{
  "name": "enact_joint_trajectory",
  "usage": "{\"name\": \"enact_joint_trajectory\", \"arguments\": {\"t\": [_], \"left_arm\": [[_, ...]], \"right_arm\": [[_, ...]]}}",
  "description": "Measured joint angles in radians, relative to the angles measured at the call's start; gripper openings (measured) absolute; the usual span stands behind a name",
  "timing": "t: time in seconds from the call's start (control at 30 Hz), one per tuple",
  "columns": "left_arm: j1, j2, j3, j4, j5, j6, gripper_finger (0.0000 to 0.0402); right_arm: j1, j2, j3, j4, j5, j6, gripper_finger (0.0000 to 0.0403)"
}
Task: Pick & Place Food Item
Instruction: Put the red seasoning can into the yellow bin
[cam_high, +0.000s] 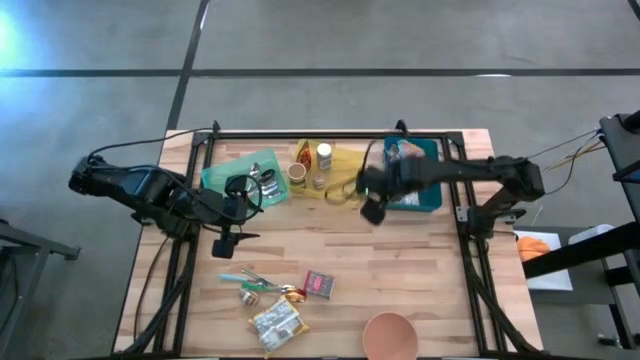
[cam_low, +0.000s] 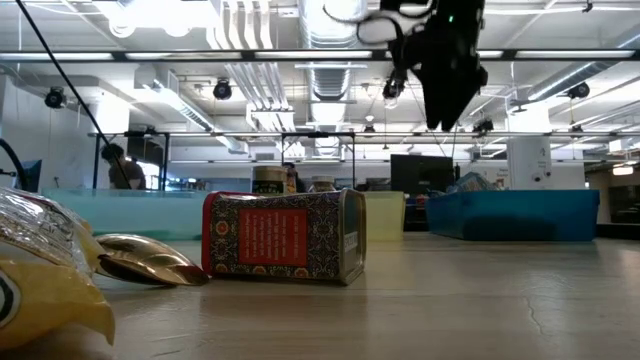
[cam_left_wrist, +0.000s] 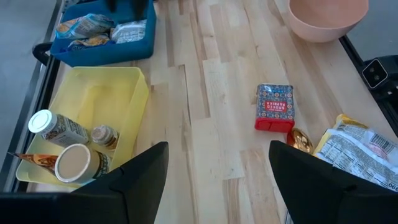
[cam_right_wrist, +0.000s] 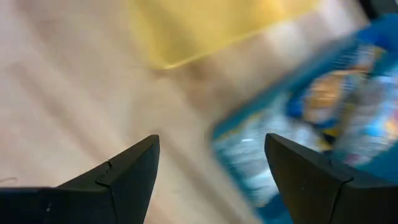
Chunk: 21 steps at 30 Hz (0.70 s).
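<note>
Right now both hands are empty and spread open above the counter (cam_high: 400, 290). The right hand (cam_high: 372, 210) hangs lower, just off the near-left corner of the blue bin (cam_high: 432, 200), which already holds a few packets. The left hand (cam_high: 226, 243) hovers higher, in front of the green tray (cam_high: 225, 172), looking across toward the yellow tray (cam_left_wrist: 93, 102) with its jars and cup.

The loose items lie in a cluster at the near edge of the counter: a red tin (cam_high: 318, 285), a crinkly packet (cam_high: 276, 322), a gold-coloured spoon (cam_high: 290, 293) just beside the tin, and some small bits left of that. A pink bowl (cam_high: 390, 335) sits further right along the same edge.

I can't tell which item is meant next. If it is the tin, it lies toward the near edge from both hands, between them, and by my eye a bit closer to the left one. In the left wrist view the tin (cam_left_wrist: 273, 107) sits ahead and slightly to one side of the spread fingers (cam_left_wrist: 140, 177), its long side running roughly away from that hand, so closing across the short width looks the easier grip. The right hand would need to drop and swing back from the bin.
</note>
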Motion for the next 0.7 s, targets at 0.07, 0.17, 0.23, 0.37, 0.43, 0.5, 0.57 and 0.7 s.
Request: {"name": "enact_joint_trajectory", "arguments": {"t": [0.07,0.17,0.23,0.37,0.43,0.5,0.57,0.7], "left_arm": [[0.000,0.000,0.000,0.000,0.000,-0.010,0.0282],[0.000,0.000,0.000,0.000,0.000,-0.031,0.0282],[0.000,0.000,0.000,0.000,0.000,-0.049,0.0282],[0.000,0.000,0.000,-0.001,0.000,-0.094,0.0282],[0.000,0.000,0.000,-0.001,0.000,-0.111,0.0282],[0.000,0.000,-0.006,-0.002,0.000,-0.131,0.0282],[0.000,0.001,-0.011,-0.003,0.000,-0.149,0.0282],[0.000,0.000,-0.027,0.000,0.000,-0.184,0.0282]], "right_arm": [[0.082,0.008,0.000,0.032,-0.001,0.029,0.0290],[0.194,0.030,0.000,0.128,-0.003,0.062,0.0290],[0.259,0.047,0.000,0.222,0.000,0.074,0.0290],[0.356,0.087,0.000,0.375,0.008,0.116,0.0290],[0.387,0.117,0.000,0.418,0.009,0.118,0.0290],[0.408,0.145,0.004,0.444,0.010,0.127,0.0290],[0.418,0.187,0.016,0.445,0.010,0.143,0.0290],[0.434,0.279,0.058,0.457,0.008,0.147,0.0290]]}}
